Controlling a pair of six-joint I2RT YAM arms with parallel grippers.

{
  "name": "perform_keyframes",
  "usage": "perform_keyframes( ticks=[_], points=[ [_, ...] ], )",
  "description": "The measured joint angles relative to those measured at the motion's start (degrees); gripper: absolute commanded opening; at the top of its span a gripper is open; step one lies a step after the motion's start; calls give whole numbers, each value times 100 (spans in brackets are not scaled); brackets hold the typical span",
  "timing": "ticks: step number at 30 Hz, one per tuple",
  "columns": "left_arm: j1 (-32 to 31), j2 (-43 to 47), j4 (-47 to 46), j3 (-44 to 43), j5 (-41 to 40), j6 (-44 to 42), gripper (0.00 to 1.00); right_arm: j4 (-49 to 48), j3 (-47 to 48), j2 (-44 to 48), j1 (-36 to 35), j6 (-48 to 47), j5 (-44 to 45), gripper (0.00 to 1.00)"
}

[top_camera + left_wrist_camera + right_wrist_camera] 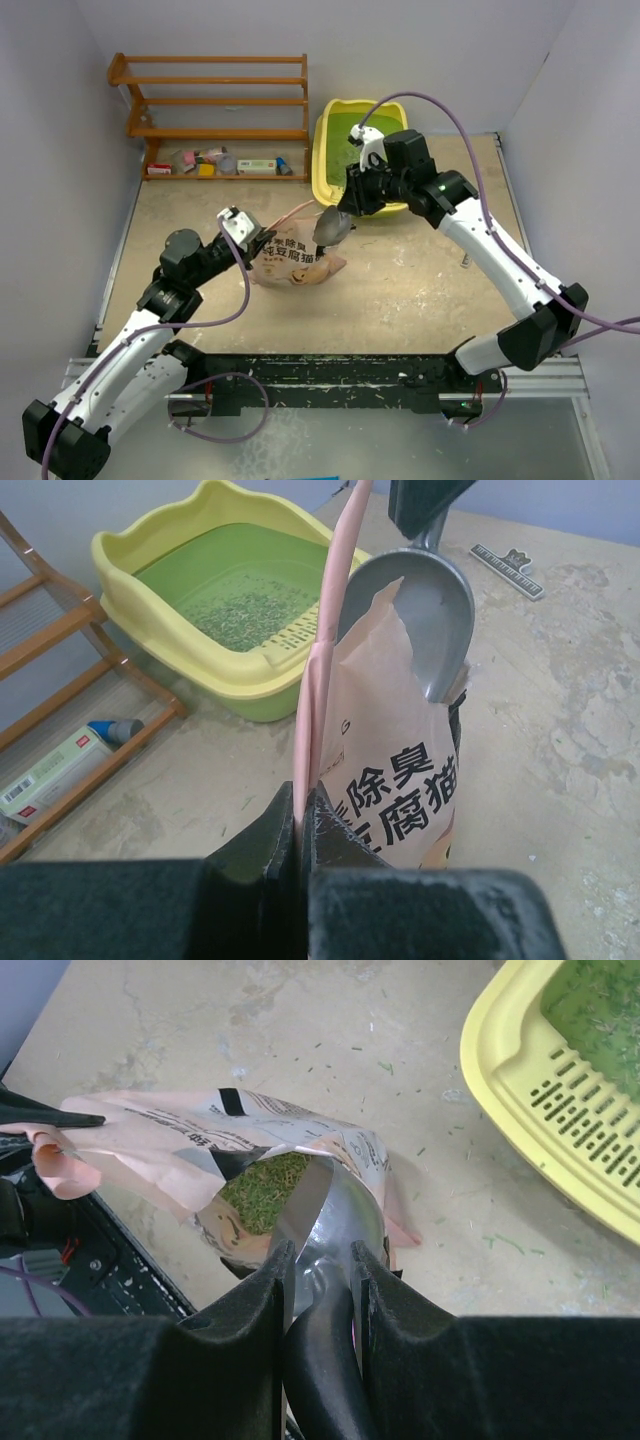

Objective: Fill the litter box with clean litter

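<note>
Right wrist view: R gripper (320, 1265) clenched on scoop (340, 1215) handle, bowl at bag (140, 1150) mouth over clean litter (262, 1188) — L gripper (300, 815) pinches bag edge; litter box (321, 150) just beyond, thin scatter inside.

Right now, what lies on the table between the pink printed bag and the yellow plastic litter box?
Bare beige tabletop with a few stray litter grains, seen in the right wrist view.

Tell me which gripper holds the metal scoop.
The right gripper, clamped on the handle of the scoop; the left gripper only pinches the edge of the pink bag.
</note>
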State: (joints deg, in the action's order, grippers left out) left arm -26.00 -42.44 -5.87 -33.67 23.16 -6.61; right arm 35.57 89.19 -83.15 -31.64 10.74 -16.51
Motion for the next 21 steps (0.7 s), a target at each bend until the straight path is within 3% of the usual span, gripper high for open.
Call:
perform_keyframes(
  ticks=[9, 21],
  points=[
    [0, 28, -308, 170, -87, 24, 0, -1075, -1058, 61, -160, -7, -90, 0],
    [2, -52, -409, 170, -107, 59, 0, -1687, -1434, -208, -481, -85, 339, 0]
  ],
)
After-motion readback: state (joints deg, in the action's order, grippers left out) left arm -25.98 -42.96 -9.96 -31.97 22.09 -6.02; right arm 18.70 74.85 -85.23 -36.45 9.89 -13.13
